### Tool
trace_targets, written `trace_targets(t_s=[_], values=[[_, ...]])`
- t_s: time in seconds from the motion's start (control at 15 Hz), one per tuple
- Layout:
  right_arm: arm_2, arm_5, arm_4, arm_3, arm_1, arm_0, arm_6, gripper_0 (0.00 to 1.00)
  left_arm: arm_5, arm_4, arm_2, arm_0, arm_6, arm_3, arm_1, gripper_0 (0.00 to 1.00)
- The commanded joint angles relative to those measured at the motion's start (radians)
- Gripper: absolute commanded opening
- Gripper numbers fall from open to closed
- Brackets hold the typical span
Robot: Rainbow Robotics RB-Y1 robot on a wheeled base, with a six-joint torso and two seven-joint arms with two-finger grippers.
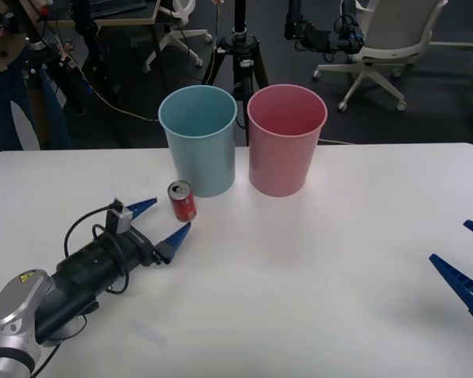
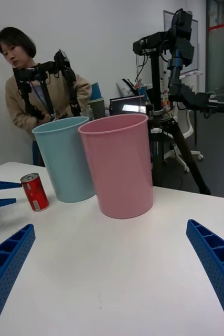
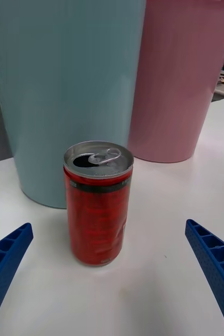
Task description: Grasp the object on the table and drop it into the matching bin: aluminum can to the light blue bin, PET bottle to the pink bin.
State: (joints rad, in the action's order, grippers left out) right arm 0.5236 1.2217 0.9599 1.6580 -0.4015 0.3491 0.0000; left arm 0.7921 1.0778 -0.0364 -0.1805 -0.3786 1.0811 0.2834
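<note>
Aluminum can (image 1: 182, 201) upright on the white table (image 1: 299, 260), just near-left of the light blue bin (image 1: 199, 140), pink bin (image 1: 286, 139) beside it on the right, left gripper (image 1: 159, 223) spread wide just short of the can, right gripper (image 1: 465, 264) open wide at the table's right edge.

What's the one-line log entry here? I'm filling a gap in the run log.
phase: approach | left gripper: open, closing in on can | aluminum can: upright on table, beside light blue bin | right gripper: open, idle
</note>
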Motion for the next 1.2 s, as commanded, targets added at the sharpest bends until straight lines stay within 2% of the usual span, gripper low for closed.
trace_targets(t_s=[0.07,1.2], values=[[0.0,0.0,0.0,0.0,0.0,0.0,0.0,1.0,-0.031,0.002,0.004,-0.02,-0.01,-0.012,-0.015,1.0],[0.0,0.0,0.0,0.0,0.0,0.0,0.0,1.0,-0.251,0.004,0.069,-0.093,0.004,-0.015,-0.05,1.0]])
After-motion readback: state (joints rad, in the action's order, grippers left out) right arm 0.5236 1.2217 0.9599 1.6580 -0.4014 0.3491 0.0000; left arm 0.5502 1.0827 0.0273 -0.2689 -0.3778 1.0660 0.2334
